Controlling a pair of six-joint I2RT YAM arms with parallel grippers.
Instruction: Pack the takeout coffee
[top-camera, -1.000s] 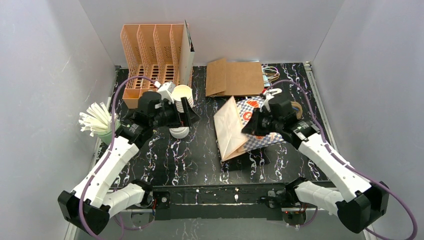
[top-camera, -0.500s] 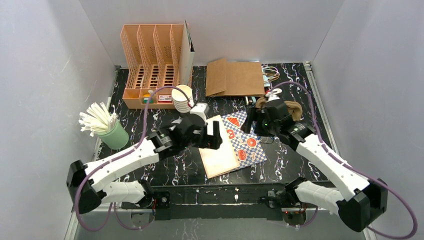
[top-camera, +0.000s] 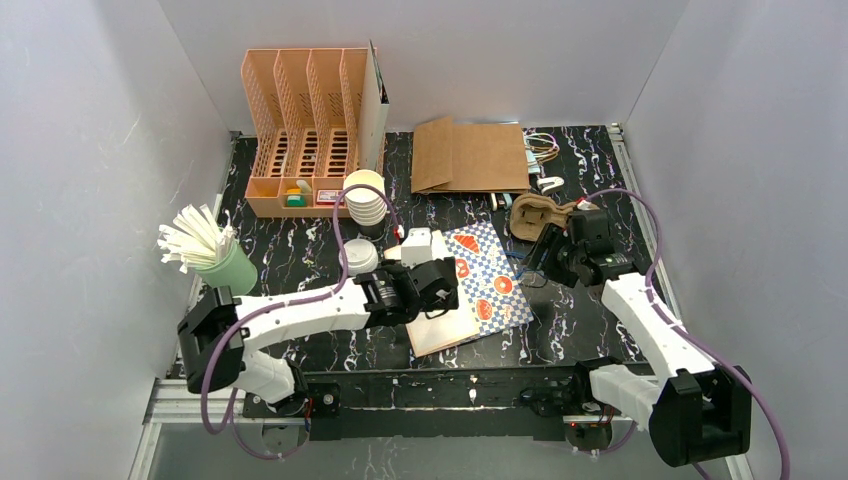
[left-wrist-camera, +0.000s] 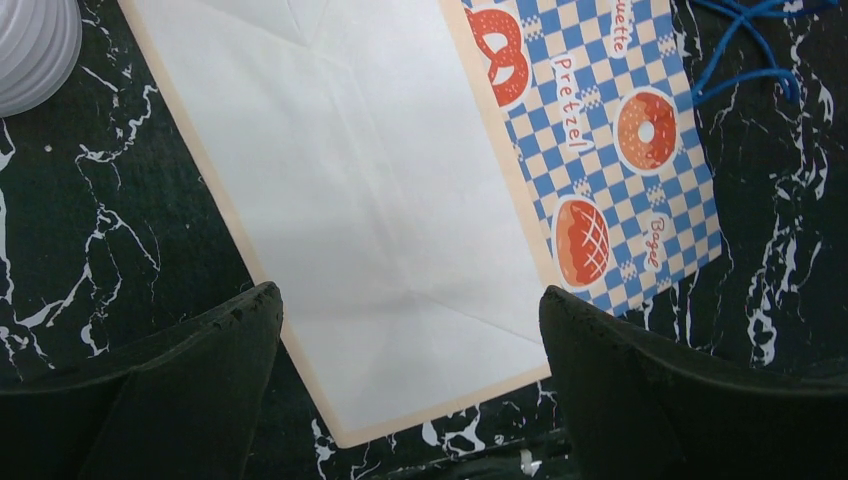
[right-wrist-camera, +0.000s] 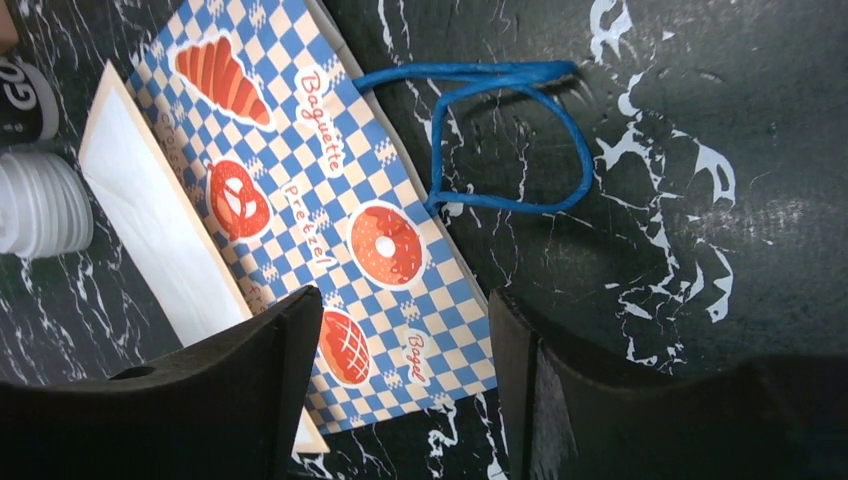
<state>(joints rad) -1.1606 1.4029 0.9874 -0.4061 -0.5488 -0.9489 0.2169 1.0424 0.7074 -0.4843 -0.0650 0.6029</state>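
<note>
The takeout coffee shows as a stack of white paper cups (top-camera: 365, 195), a short pile of white lids (top-camera: 360, 257) (left-wrist-camera: 35, 50) (right-wrist-camera: 40, 215) and a brown pulp tray (top-camera: 540, 212). A blue-checked bakery bag (top-camera: 485, 285) (right-wrist-camera: 330, 200) lies flat mid-table, its white side panel (left-wrist-camera: 370, 200) turned up and its blue handles (right-wrist-camera: 510, 130) spread on the table. My left gripper (top-camera: 440, 290) (left-wrist-camera: 410, 300) hovers open over the white panel's near corner. Over the bag's right edge, my right gripper (top-camera: 550, 255) (right-wrist-camera: 400, 300) stands open. Neither holds anything.
An orange slotted organiser (top-camera: 305, 130) stands at the back left. A green cup of white straws (top-camera: 225, 265) is by the left wall. Flat brown paper bags (top-camera: 470, 155) lie at the back centre. The table (top-camera: 300, 250) is black marble-patterned.
My right gripper opened, let go of the bag and drew back right. The bag went from half-raised to flat. My left arm swung from the cups to over the bag.
</note>
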